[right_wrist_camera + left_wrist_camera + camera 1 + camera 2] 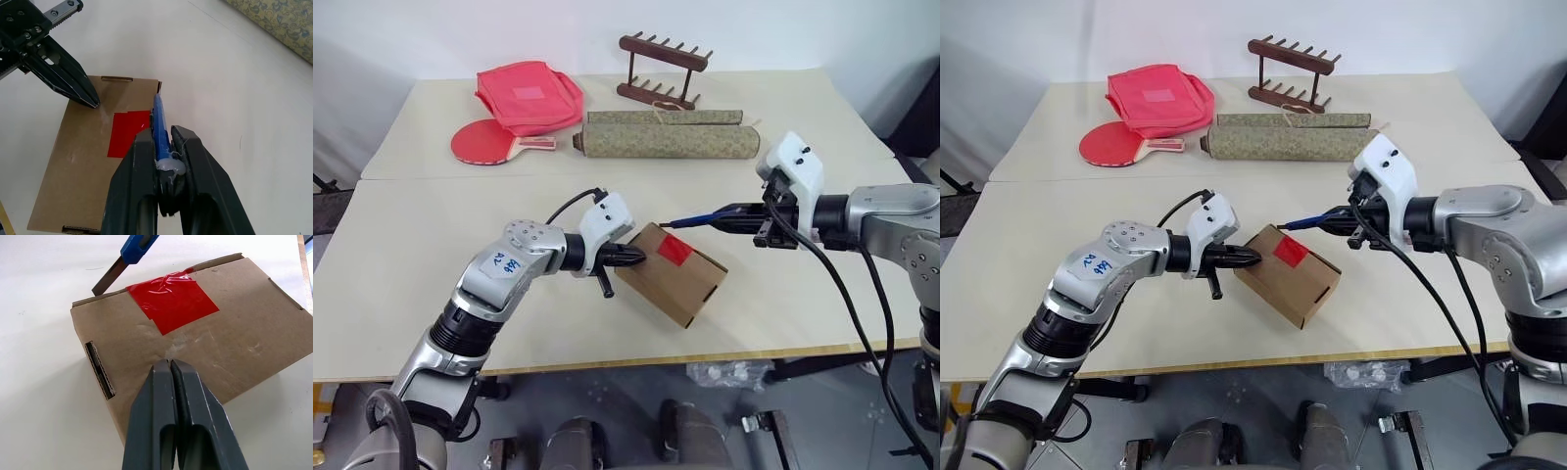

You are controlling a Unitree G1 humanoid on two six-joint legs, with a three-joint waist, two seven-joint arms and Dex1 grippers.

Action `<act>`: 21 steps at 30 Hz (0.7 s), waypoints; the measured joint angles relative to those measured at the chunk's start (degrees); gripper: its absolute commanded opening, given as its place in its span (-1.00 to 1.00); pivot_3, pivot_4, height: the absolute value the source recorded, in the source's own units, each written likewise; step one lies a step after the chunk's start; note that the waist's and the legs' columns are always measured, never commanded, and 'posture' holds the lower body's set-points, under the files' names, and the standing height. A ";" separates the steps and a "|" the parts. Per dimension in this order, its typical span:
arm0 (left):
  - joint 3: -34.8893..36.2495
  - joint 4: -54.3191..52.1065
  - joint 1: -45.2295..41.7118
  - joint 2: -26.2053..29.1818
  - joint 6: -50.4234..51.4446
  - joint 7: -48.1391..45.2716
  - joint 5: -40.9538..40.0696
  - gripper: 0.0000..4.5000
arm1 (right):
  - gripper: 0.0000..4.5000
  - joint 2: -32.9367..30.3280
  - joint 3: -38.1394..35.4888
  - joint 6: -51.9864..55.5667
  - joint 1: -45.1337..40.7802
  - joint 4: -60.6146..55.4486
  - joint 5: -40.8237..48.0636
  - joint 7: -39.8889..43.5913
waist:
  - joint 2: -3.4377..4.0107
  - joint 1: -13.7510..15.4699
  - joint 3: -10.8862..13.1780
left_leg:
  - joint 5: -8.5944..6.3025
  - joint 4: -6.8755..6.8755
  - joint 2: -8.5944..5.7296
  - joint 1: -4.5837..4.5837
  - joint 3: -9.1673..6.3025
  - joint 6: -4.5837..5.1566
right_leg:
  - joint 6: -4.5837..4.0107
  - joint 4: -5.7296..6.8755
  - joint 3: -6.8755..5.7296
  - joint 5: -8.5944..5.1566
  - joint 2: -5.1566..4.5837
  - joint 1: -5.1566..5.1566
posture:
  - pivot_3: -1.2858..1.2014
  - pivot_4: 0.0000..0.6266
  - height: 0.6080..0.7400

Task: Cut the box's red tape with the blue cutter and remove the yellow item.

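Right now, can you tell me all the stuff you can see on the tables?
box: one, brown cardboard, near table, middle.
red tape: one patch, bright red, on the box's top.
blue cutter: one, dark blue, held over the box's far edge.
pouch: one, red, far table.
table-tennis paddle: one, red, beside the pouch.
rolled mats: two, greenish patterned, far table.
wooden rack: one, dark brown, behind the rolls.
tables: two, cream, pushed together.
left pincer: one, black, shut, tips against the box.
right pincer: one, black, shut on the blue cutter.
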 measured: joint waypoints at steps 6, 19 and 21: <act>-0.01 0.01 0.00 0.00 -0.03 -0.20 0.02 -0.97 | -0.93 0.00 -0.04 0.07 -0.38 -1.22 1.37 0.39 | 0.00 0.01 0.00 | 0.00 0.01 0.00 0.00 0.00 0.00 | 0.00 0.00 0.00 0.00 0.00 0.00 | 0.03 -0.52 1.00; -0.02 -0.05 0.00 0.00 -0.03 -0.20 0.09 -0.97 | -0.93 -0.03 -0.04 -0.25 0.65 -1.02 0.68 0.34 | 0.00 0.01 0.00 | 0.00 0.03 0.00 0.00 0.00 0.00 | 0.00 0.02 0.00 0.00 0.00 0.00 | 0.03 -0.52 1.00; -0.03 -0.06 0.01 0.00 -0.03 -0.21 0.10 -0.97 | -0.93 -0.03 -0.04 -0.25 0.45 -0.98 0.67 0.35 | 0.00 0.02 0.00 | 0.00 0.03 0.00 0.00 0.00 0.00 | 0.00 0.02 0.00 0.00 0.00 0.00 | 0.03 -0.52 1.00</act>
